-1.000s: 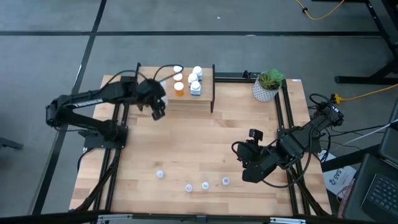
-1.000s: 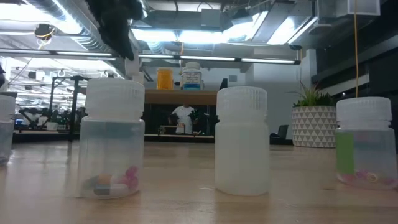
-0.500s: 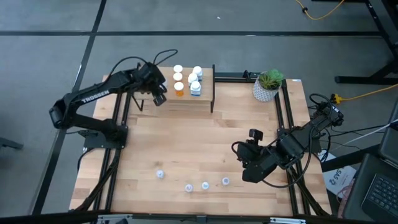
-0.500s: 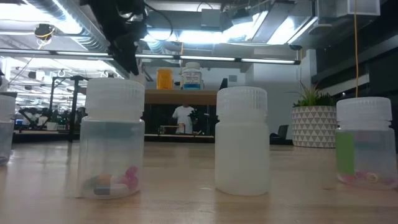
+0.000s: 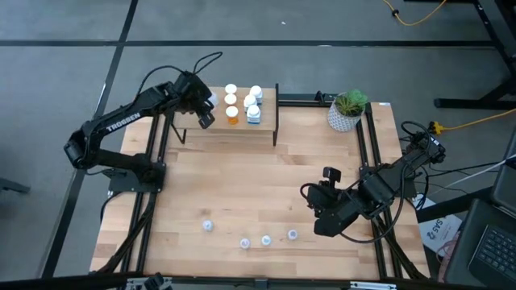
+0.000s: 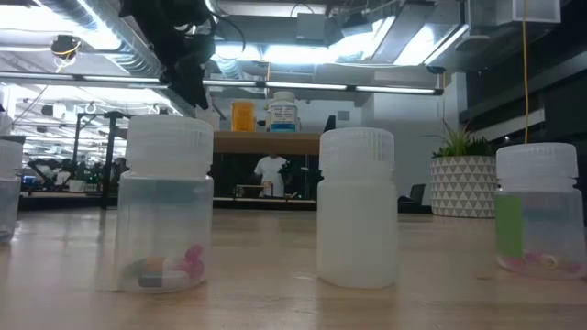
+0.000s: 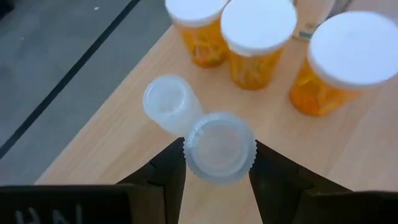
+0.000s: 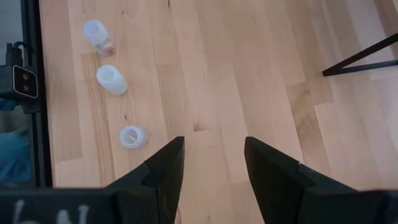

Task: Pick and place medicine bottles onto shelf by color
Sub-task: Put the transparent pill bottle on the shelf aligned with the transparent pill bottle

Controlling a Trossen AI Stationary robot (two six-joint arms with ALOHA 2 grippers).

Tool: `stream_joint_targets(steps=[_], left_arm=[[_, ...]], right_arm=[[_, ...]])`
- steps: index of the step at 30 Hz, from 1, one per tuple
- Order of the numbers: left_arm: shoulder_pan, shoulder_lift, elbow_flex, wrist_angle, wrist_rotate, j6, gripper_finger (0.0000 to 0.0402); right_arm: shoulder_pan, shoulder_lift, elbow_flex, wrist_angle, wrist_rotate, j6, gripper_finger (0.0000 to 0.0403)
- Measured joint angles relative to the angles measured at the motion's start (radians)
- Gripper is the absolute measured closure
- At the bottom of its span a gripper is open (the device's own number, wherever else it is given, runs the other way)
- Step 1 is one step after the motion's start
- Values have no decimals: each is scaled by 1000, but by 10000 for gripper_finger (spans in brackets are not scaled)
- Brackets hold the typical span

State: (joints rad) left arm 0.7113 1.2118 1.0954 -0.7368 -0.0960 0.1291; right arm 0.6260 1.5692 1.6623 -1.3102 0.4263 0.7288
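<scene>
One large light-wood tabletop (image 5: pixel 258 185), rectangular, framed by black rails, carrying everything listed below.

Two dark six-joint arms. The left arm reaches over the far left corner of the table; the right arm waits low at the table's right side.

One small raised shelf (image 5: pixel 266 121), light wood top on thin black legs, at the far edge of the table, left of centre.

One white patterned pot with a green plant (image 5: pixel 347 110), at the far right corner, well apart from the shelf.

One left gripper (image 7: pixel 217 163), above the left end of the shelf, fingers closed on a pale-blue translucent vial (image 7: pixel 219 147) held by its ribbed cap.

One right gripper (image 8: pixel 211 165), fingers parted and holding nothing, above bare tabletop.

Three orange bottles with round white caps (image 7: pixel 258 37), standing together on the shelf, with white blocky bottles (image 5: pixel 253 103) just beside them toward the shelf's right.

One further pale translucent vial (image 7: pixel 166 104), upright on the shelf just beside the held vial.

Four small pale vials (image 5: pixel 264 240), scattered along the near edge of the table, well apart from the shelf.
</scene>
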Motion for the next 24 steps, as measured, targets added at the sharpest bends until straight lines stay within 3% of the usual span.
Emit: stream_joint_targets(steps=[12,24], left_arm=[[3,52,0,-15,47,-30,256],[6,72,1,-15,38,-32,227]], right_arm=[[0,0,0,0,0,0,231],[0,0,0,0,-1,0,231]])
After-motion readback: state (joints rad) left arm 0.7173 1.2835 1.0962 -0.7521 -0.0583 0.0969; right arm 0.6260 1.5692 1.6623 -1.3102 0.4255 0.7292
